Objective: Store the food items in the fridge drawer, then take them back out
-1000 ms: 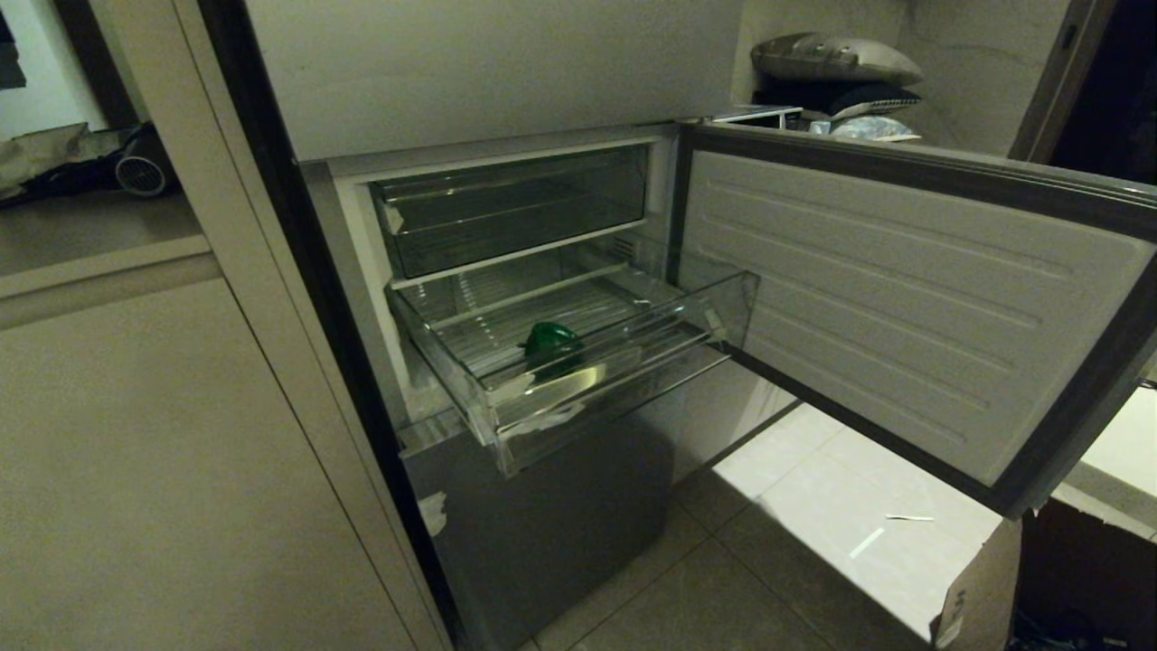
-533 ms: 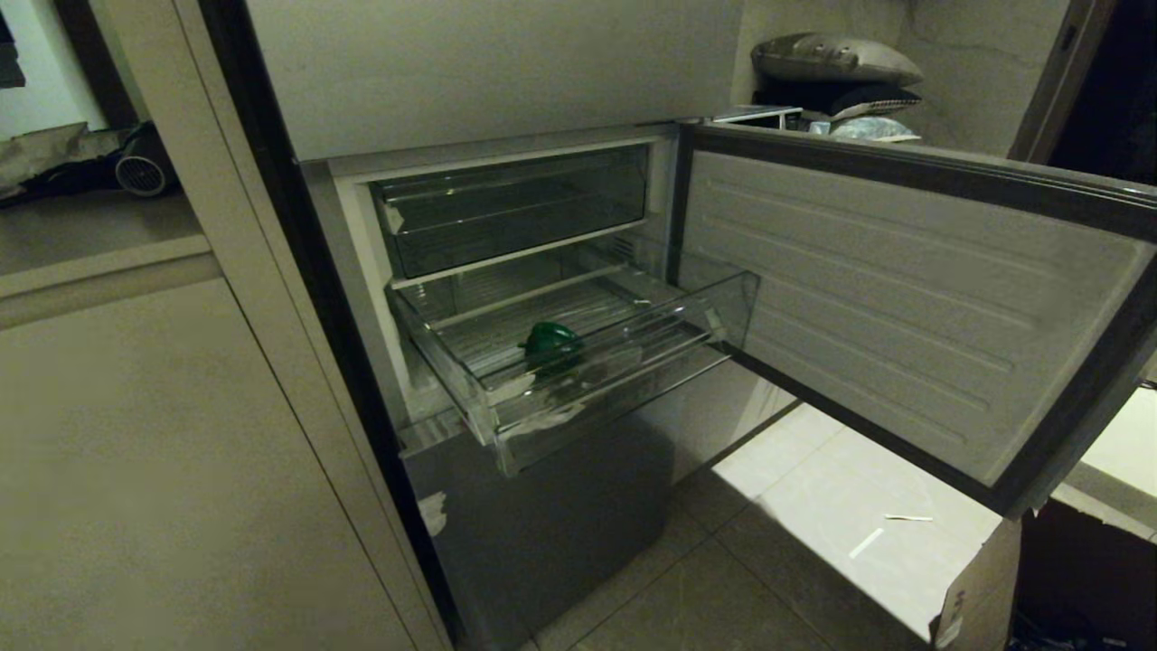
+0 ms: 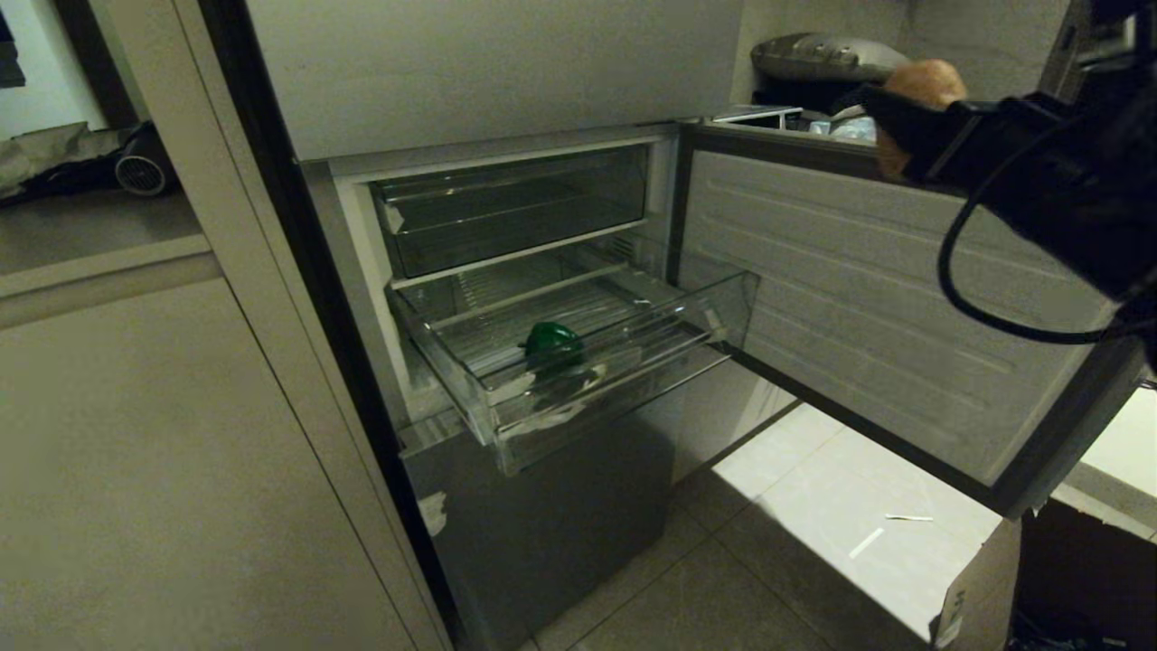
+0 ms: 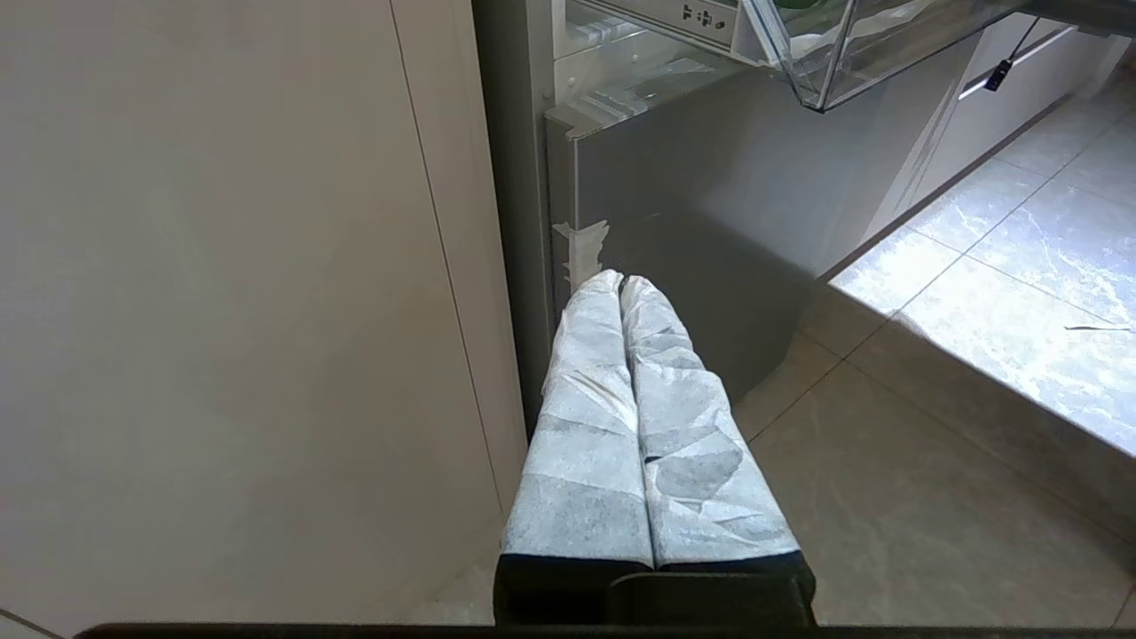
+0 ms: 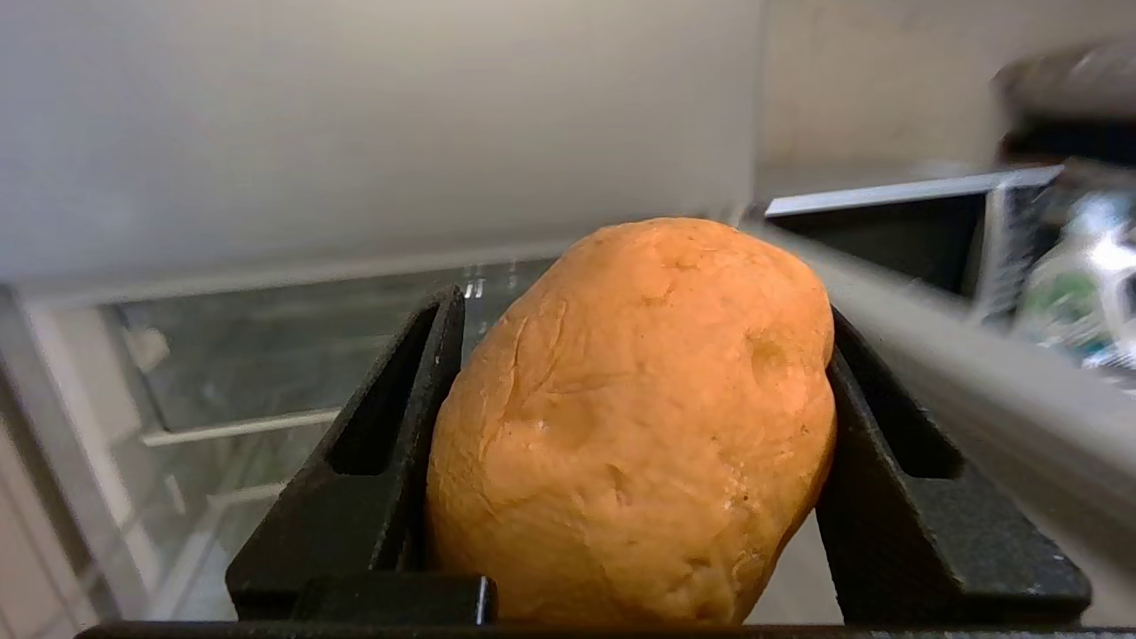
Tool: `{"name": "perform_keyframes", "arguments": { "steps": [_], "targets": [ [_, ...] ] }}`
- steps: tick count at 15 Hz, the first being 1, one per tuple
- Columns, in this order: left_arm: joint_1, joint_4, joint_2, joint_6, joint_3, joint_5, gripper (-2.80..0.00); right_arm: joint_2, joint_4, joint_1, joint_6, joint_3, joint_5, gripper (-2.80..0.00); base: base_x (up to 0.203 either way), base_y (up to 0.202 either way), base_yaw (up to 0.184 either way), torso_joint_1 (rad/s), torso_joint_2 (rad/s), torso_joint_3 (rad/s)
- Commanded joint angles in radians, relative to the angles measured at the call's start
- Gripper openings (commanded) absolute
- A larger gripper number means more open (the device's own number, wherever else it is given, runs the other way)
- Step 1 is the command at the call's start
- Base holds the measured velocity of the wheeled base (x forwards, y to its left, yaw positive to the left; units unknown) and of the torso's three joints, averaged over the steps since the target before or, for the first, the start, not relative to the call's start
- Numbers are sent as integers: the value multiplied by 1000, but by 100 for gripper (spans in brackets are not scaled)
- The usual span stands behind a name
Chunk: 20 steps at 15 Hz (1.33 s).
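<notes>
The fridge drawer (image 3: 624, 362), a clear bin, stands pulled out of the open fridge. A glossy dark-green pepper (image 3: 551, 342) lies on its ridged floor. My right gripper (image 3: 893, 117) is high at the upper right, above the open door's top edge and well to the right of the drawer. It is shut on the orange-brown lump (image 3: 926, 81). In the right wrist view that lump (image 5: 639, 426) fills the space between the black fingers (image 5: 417, 382) of the right gripper (image 5: 641, 311). My left gripper (image 4: 619, 282), wrapped in white, is shut and empty, low beside the fridge's lower door.
The open fridge door (image 3: 904, 298) juts out to the right of the drawer. An upper clear drawer (image 3: 515, 208) is pushed in above it. A grey lower door (image 3: 542, 524) sits below, a tall cabinet panel (image 3: 136, 452) at the left, a cardboard box (image 3: 976, 588) at the lower right.
My right arm has swung into the head view at the upper right, carrying the orange-brown lump; before, no arm showed there. The drawer and the green pepper have not moved.
</notes>
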Motion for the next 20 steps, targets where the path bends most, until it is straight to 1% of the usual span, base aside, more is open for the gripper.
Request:
{"name": "perform_keyframes", "arguments": {
  "steps": [1, 3, 5, 6, 8, 9, 12, 14, 17, 19, 20],
  "targets": [
    [0, 0, 2, 0, 0, 0, -280, 219, -45, 25, 14, -66, 2, -280, 0, 0, 0, 0, 0, 0],
    [1, 0, 2, 0, 0, 0, -280, 308, -59, 50, 61, -178, 5, -280, 0, 0, 0, 0, 0, 0],
    [-1, 1, 2, 0, 0, 0, -280, 397, -60, 80, 88, -282, 17, -280, 0, 0, 0, 0, 0, 0],
    [-1, 1, 2, 0, 0, 0, -280, 444, -61, 97, 92, -323, 35, -280, 0, 0, 0, 0, 0, 0],
    [-1, 0, 2, 0, 0, 0, -280, 502, -62, 137, 93, -370, 119, -280, 0, 0, 0, 0, 0, 0],
    [-1, 0, 2, 0, 0, 0, -280, 517, -63, 154, 92, -383, 133, -280, 0, 0, 0, 0, 0, 0],
    [-1, 0, 2, 0, 0, 0, -280, 573, -59, 184, 88, -440, 126, -280, 0, 0, 0, 0, 0, 0],
    [1, 0, 2, 0, 0, 0, -280, 623, -58, 185, 86, -492, 123, -280, 0, 0, 0, 0, 0, 0],
    [0, 0, 2, 0, 0, 0, -280, 680, -60, 184, 46, -563, 105, -280, 0, 0, 0, 0, 0, 0],
    [0, 0, 2, 0, 0, 0, -280, 715, -53, 181, 38, -612, 100, -280, 0, 0, 0, 0, 0, 0],
    [1, 1, 2, 0, 0, 0, -280, 729, -45, 180, 36, -636, 99, 0, 0, 0, 0, 0, 0, 0]
  ]
}}
